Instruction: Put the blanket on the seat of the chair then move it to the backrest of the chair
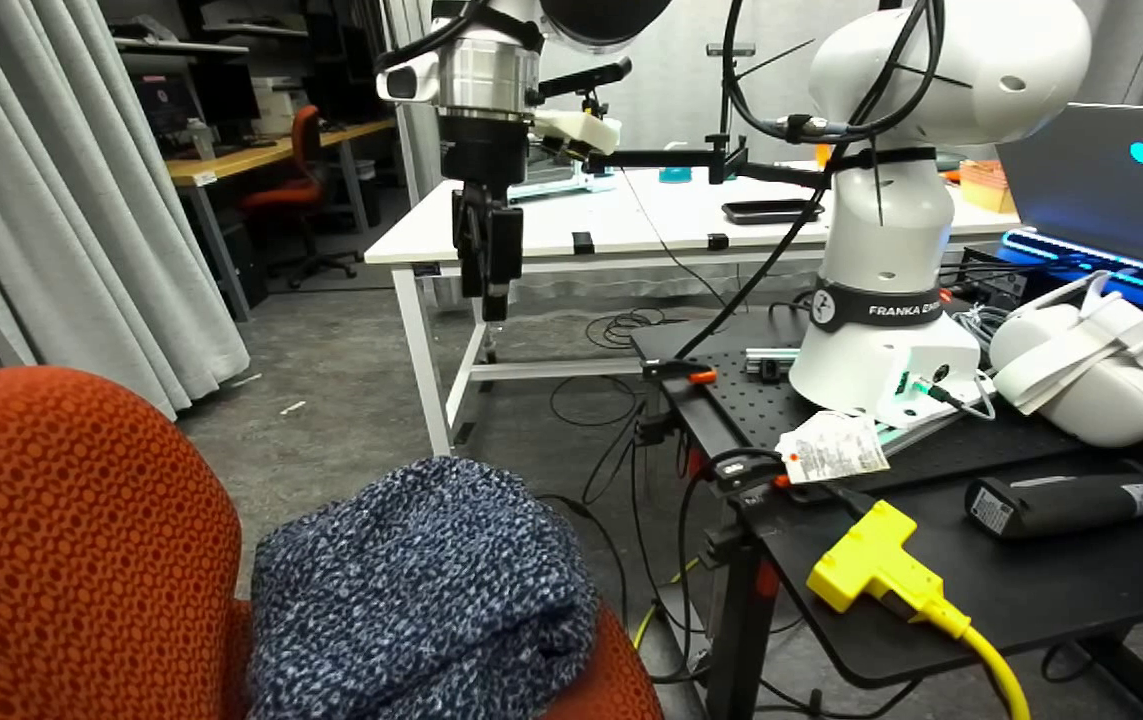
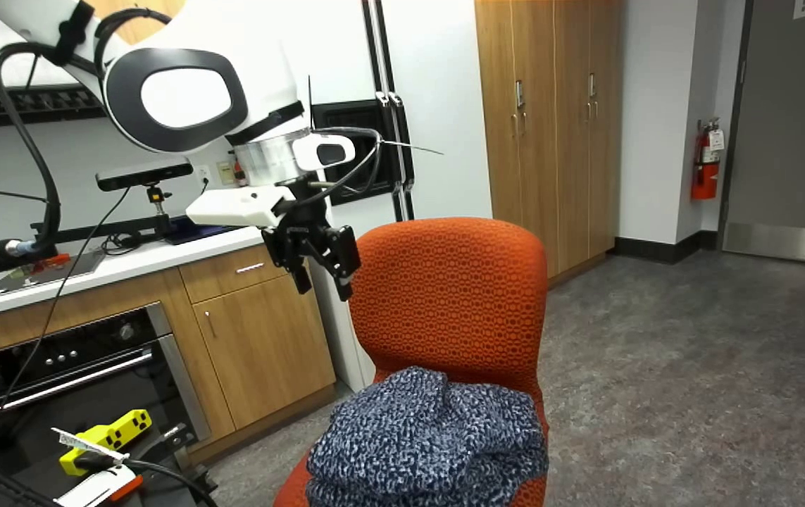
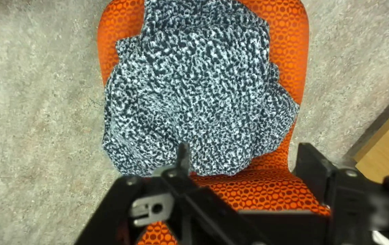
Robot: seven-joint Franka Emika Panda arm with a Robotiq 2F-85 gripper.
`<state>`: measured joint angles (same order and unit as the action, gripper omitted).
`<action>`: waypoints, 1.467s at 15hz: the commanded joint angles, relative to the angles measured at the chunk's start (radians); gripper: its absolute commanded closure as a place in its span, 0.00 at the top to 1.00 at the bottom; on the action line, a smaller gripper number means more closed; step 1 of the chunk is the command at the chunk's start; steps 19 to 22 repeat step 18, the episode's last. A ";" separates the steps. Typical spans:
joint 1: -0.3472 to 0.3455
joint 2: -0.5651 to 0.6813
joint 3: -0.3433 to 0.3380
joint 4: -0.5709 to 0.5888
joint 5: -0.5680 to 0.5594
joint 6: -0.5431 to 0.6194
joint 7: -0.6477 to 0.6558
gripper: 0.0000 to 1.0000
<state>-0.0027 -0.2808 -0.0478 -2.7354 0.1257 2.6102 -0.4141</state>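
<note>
The blanket is a dark blue and white speckled knit. It lies folded and bunched on the chair's seat in both exterior views and in the wrist view. The chair is orange with a circle pattern; its backrest is bare. Part of the seat's edge shows beside the blanket in the wrist view. My gripper hangs pointing down, above the blanket and apart from it. In the wrist view its fingers are spread wide with nothing between them.
A black table carries the robot base, a yellow power splitter and a white headset. A white table stands behind the arm. A kitchen counter and wooden cabinets stand behind the chair.
</note>
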 commanded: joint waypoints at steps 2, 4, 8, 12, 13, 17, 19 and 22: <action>0.038 -0.014 -0.043 -0.004 -0.012 0.004 -0.021 0.96; 0.045 -0.023 -0.052 -0.010 -0.012 0.009 -0.036 1.00; 0.048 -0.026 -0.054 -0.014 -0.012 0.012 -0.039 1.00; 0.048 -0.026 -0.055 -0.015 -0.012 0.013 -0.039 1.00; 0.048 -0.026 -0.055 -0.015 -0.012 0.013 -0.039 1.00; 0.048 -0.026 -0.055 -0.015 -0.012 0.013 -0.039 1.00; 0.048 -0.026 -0.055 -0.015 -0.012 0.013 -0.039 1.00; 0.048 -0.026 -0.055 -0.015 -0.012 0.013 -0.039 1.00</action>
